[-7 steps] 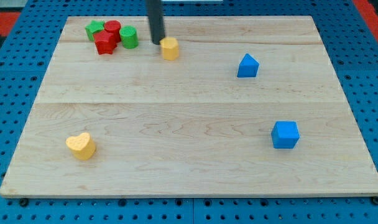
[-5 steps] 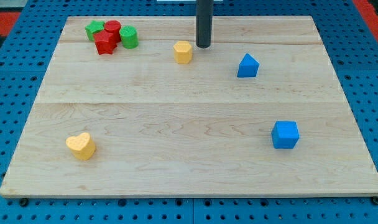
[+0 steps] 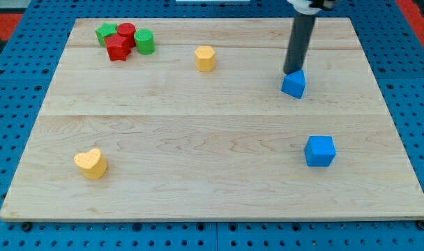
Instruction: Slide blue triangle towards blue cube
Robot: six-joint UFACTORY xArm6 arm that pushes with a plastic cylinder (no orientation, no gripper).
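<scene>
My tip (image 3: pixel 291 72) stands at the upper edge of the blue triangle (image 3: pixel 293 84), touching it or almost touching it; the exact contact I cannot tell. The rod leans a little, its upper part going toward the view's top right. The arm carries no gripper, so nothing here is apart, together or clamped; the rod only presses from the side.

The blue triangle lies directly below my tip, on the right half of the wooden tabletop (image 3: pixel 198 132). The blue cube (image 3: pixel 319 150) lies further below my tip and slightly to the view's right, well apart from the triangle, with bare wood between them.

To the view's left of my tip, at nearly the same height, lies a yellow block (image 3: pixel 206 58), its shape roughly hexagonal. Much further to the left, near the top left corner of the tabletop, a group of blocks sits close together: a green star (image 3: pixel 105 32), a red cylinder (image 3: pixel 126 31), a red star (image 3: pixel 118 49) and a green cylinder (image 3: pixel 145 42). Far below and to the left of my tip, near the bottom left corner, lies a yellow heart (image 3: pixel 91 163).
</scene>
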